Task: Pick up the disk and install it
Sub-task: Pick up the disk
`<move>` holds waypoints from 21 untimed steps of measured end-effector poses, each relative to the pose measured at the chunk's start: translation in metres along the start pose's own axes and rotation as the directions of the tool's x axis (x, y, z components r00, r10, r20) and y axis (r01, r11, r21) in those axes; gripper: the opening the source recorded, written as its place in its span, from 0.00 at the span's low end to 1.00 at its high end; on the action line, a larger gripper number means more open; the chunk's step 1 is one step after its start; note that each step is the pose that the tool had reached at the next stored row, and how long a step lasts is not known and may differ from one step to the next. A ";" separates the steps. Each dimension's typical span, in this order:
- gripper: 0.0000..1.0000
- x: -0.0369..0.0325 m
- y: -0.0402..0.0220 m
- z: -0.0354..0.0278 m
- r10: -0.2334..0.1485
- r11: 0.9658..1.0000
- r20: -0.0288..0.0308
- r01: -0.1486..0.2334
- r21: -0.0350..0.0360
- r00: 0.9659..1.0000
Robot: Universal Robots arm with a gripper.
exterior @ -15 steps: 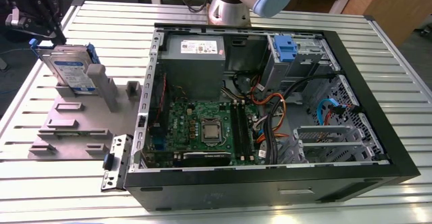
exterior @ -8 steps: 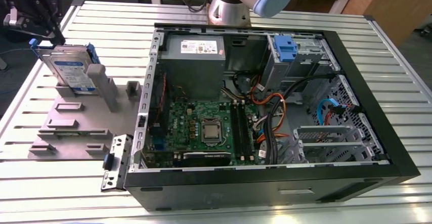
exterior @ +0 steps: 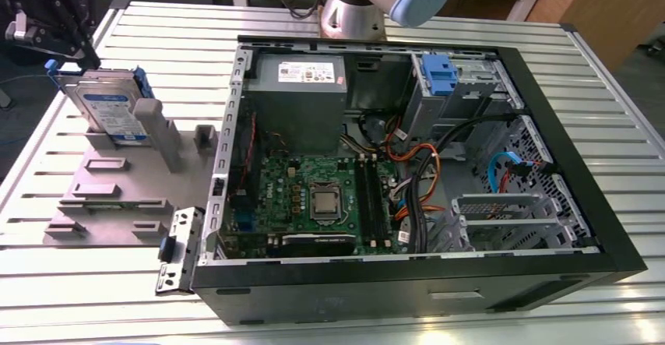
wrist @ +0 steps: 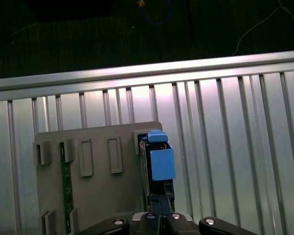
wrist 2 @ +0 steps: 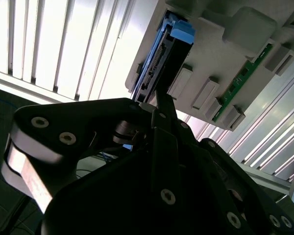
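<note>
My gripper (wrist: 161, 209) hangs over the grey fixture (wrist: 100, 196). My fingers (wrist 2: 160, 115) are drawn narrow, with no gap between them that I can make out, and I judge them empty. The disk (wrist: 159, 164) stands on edge in a fixture slot, just ahead of my fingertips, with its dark part nearest them. I cannot tell whether the tips touch it.

Handling, as judged:
- **Body:** it is rigid and dense for its size. It is sensitive to knocks, so no dropping or prying.
- **Surfaces:** the metal faces are smooth and likely slippery, and the plastic carrier may flex.
- **Hold:** pinch across the two flat faces at the exposed end. The slot walls beside my fingers leave little room lower down.
</note>
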State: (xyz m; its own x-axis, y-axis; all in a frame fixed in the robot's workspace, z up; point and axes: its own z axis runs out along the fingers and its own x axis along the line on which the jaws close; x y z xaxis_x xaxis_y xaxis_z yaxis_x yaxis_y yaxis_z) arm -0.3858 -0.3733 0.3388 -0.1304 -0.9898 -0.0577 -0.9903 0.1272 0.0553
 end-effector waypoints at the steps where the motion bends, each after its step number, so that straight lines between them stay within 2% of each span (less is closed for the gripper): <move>1: 0.11 0.0000 0.0000 0.0000 0.000 1.000 0.000 0.000 0.000 1.000; 2: 0.12 0.0000 0.0000 0.0000 0.000 1.000 0.000 0.000 0.000 1.000; 3: 0.17 0.0000 0.0000 0.0000 0.000 1.000 0.000 0.000 0.000 1.000; 4: 0.17 0.0001 0.0000 0.0000 0.000 1.000 0.000 0.000 0.000 1.000; 6: 0.29 0.0001 0.0000 0.0000 0.000 1.000 0.000 0.000 0.000 1.000; 9: 0.35 0.0001 0.0000 0.0000 0.000 1.000 0.000 0.000 0.000 1.000; 10: 0.47 0.0002 0.0000 0.0000 0.000 1.000 0.000 0.000 0.000 1.000; 11: 0.53 0.0002 0.0000 0.0000 0.000 1.000 0.000 0.000 0.000 1.000; 21: 0.53 0.0006 -0.0001 0.0007 0.000 1.000 0.000 0.000 0.000 1.000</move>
State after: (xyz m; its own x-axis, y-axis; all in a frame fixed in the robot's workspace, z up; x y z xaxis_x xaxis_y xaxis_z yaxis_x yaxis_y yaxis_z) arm -0.3858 -0.3738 0.3381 -0.1304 -0.9898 -0.0578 -0.9903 0.1273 0.0551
